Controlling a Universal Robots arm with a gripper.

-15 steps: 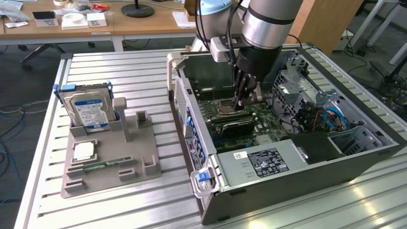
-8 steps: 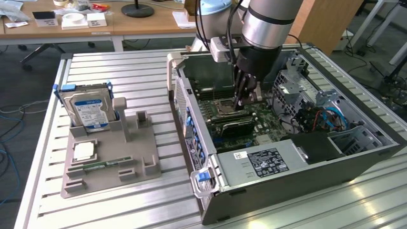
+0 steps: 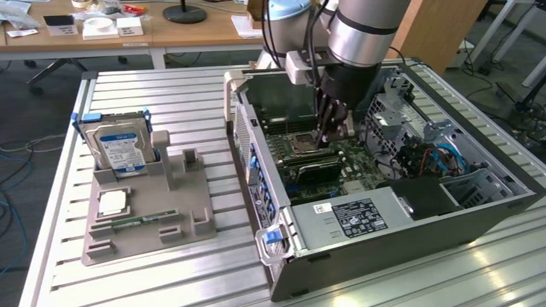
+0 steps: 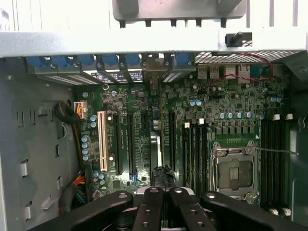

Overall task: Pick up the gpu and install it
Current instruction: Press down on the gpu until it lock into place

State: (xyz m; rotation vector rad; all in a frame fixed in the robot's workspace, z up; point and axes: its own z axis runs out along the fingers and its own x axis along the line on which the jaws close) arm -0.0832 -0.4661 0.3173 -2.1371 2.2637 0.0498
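Slatted metal table [image 3: 153,102] carrying an open computer case [image 3: 384,256] toward the exterior view's right and a grey parts holder [image 3: 171,211] to its left. The gripper [image 3: 334,131], inside the case above the motherboard [image 4: 144,139], is closed on nothing; the gpu [image 4: 154,154] stands edge-on among the expansion slots. A hard drive [image 3: 119,150] stands upright in the holder.

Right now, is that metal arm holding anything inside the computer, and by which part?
The end effector is shut on nothing. The gpu stands on edge among the motherboard slots.
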